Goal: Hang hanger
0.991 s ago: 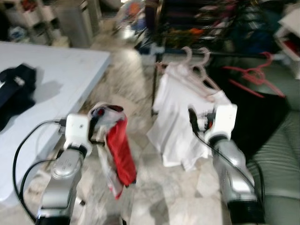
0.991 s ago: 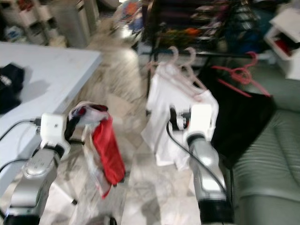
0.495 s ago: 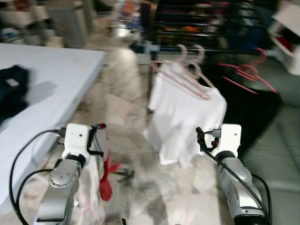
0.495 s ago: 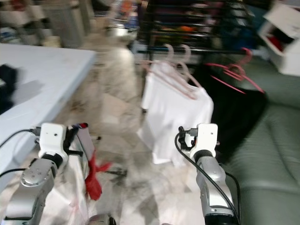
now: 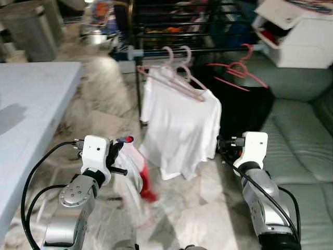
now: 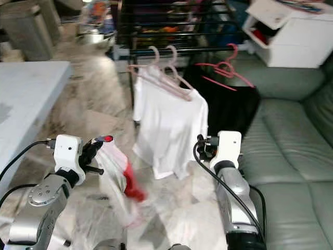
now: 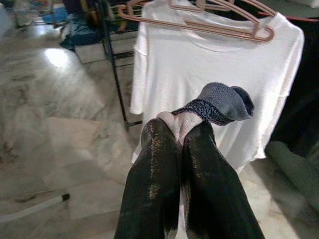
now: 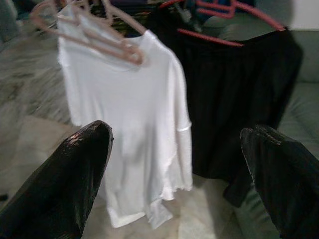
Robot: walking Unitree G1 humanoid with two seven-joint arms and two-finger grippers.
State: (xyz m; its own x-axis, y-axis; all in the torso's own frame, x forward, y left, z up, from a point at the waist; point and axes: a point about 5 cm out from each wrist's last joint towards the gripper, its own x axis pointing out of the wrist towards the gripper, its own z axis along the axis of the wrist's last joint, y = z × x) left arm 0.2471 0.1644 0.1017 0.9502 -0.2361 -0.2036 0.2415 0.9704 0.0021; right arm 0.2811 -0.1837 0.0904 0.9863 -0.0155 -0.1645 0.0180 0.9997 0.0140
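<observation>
Garment is clamped at its top in the clenched left pincer [image 7: 187,124], hanging low | rail [image 5: 171,51] lies ahead and above, slightly right | right pincer [image 8: 174,144] is held spread, empty, nearer the white shirt [image 5: 179,130].

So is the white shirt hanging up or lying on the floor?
Hanging up. The white shirt hangs spread on a pink hanger hooked over the rack's rail, its hem clear of the floor.

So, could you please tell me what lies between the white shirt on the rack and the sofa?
A black garment hangs there on a red hanger, between the white shirt and the green sofa, as the left eye view shows.
</observation>
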